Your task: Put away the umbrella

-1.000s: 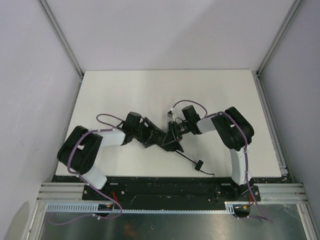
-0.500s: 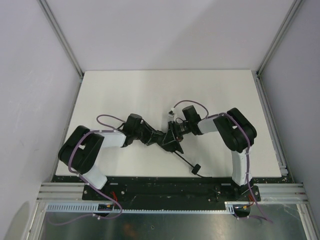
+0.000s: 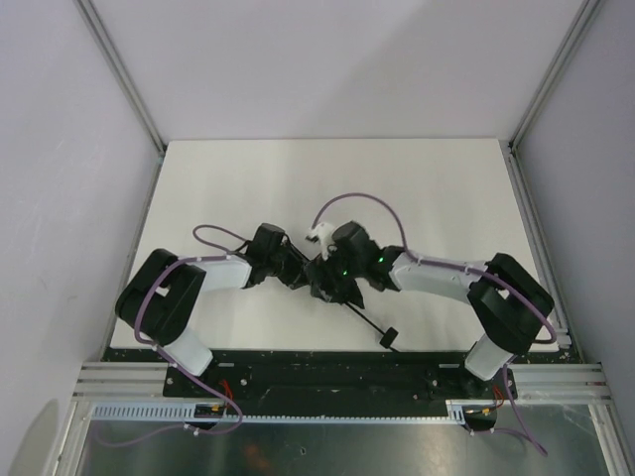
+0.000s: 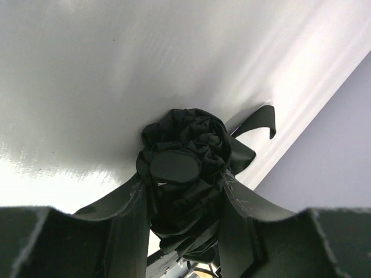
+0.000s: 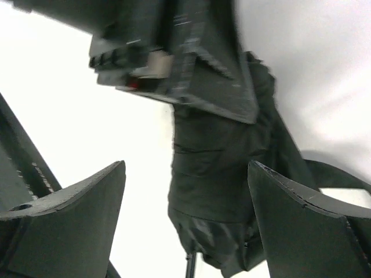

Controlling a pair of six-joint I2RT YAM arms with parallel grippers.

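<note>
The black umbrella lies on the white table, its canopy bundled and its thin shaft running toward the near edge to the small knob handle. My left gripper is shut on the canopy's end. In the left wrist view the gripper squeezes the folded fabric around the round cap, and a strap sticks out to the right. My right gripper is open, and in its own view it straddles the canopy without touching it.
Grey walls and aluminium frame posts enclose the table. The black base rail runs along the near edge, just below the knob handle. The left gripper's body fills the top of the right wrist view.
My right arm has stretched out low and to the left, bringing its open gripper over the canopy. The left gripper and umbrella have shifted slightly; the handle moved a little nearer the edge.
</note>
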